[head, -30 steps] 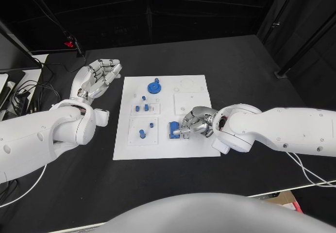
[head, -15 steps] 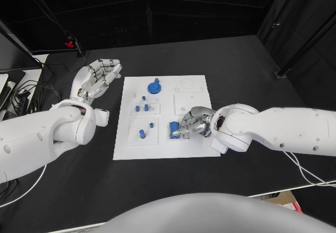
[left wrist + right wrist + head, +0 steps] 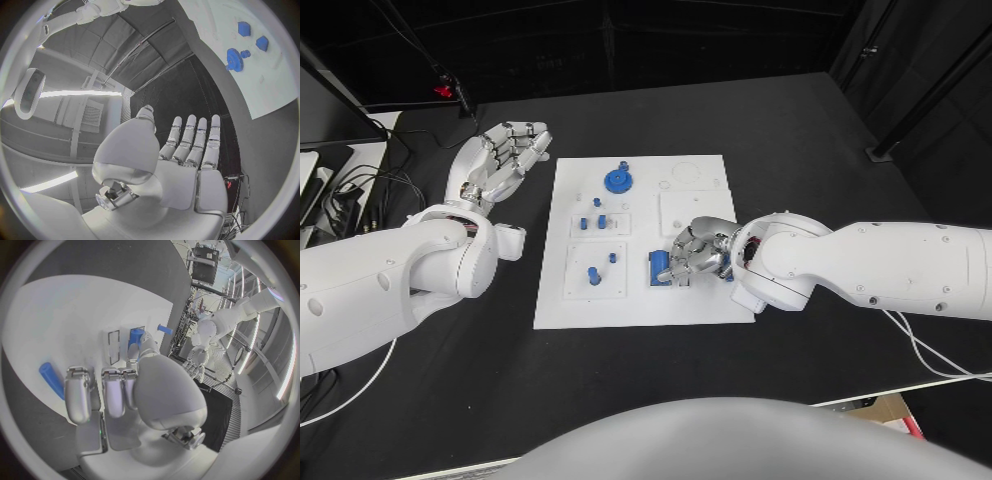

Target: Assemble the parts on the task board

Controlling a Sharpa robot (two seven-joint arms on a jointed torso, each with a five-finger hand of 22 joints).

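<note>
Head view, one task board [image 3: 689, 300], two hands, several blue parts [image 3: 616, 181]

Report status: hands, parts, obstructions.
Left hand open, off the task board. Right hand over blue part; grip unclear. Nothing visibly in the way.

Small blue parts [image 3: 617, 181] dot the white task board [image 3: 639, 305].

You will find no text, label, brand, number or sign that can be read in these views: none on the white task board [image 3: 646, 300], none on its blue parts [image 3: 617, 181], none on the black desk [image 3: 776, 130] around the board.
</note>
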